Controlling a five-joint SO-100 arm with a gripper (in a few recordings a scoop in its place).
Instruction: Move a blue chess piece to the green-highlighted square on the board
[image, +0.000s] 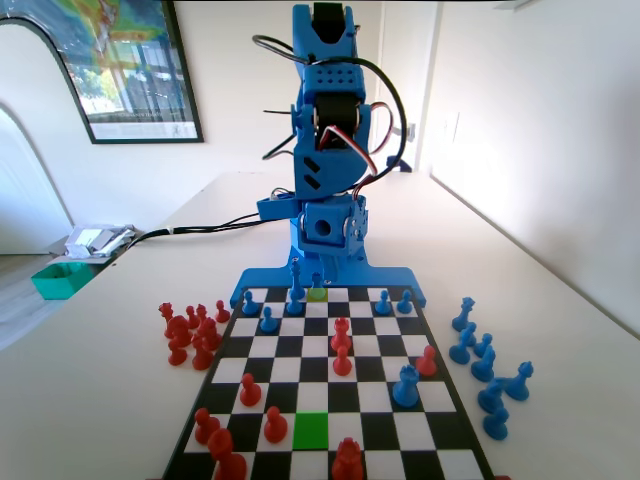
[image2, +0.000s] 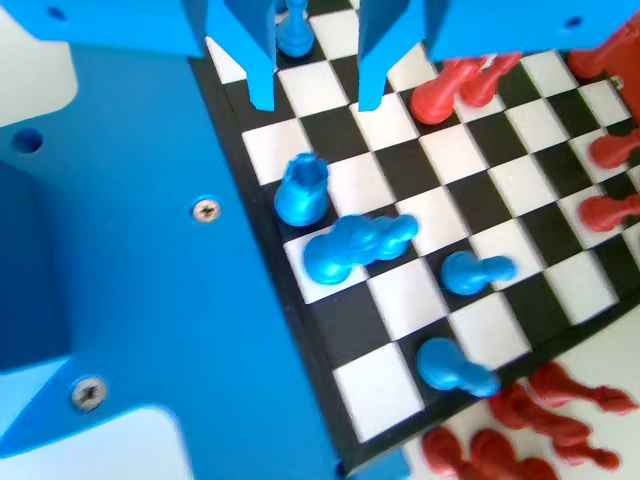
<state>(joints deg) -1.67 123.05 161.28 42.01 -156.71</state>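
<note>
- The green-highlighted square (image: 311, 430) lies in the near rows of the board (image: 330, 375) in the fixed view, bare; red pieces (image: 262, 410) stand just left of it and another red one (image: 347, 460) at the near edge to its right.
- Mid-board in that view a bigger blue piece (image: 405, 385) and two red pawns (image: 341, 345) stand between the far rows and the target; judged, a carry should rise above them all.
- At the far end stands an olive square (image: 317, 294), with a blue chess piece (image: 316, 282) on it, below the arm; the rook there is the one meant.
- In the wrist view the hand (image2: 315, 95) hangs low with jaws apart, released, nothing between them; a blue rook (image2: 292, 35) shows just beyond the gap.
- Judged: centre the jaws on the rook's head before clenching; the neighbours (image2: 355, 248) stand near and could be knocked.
- Spare blue pieces (image: 485, 365) stand on the counter (image: 560, 330), right of the board in the fixed view.
</note>
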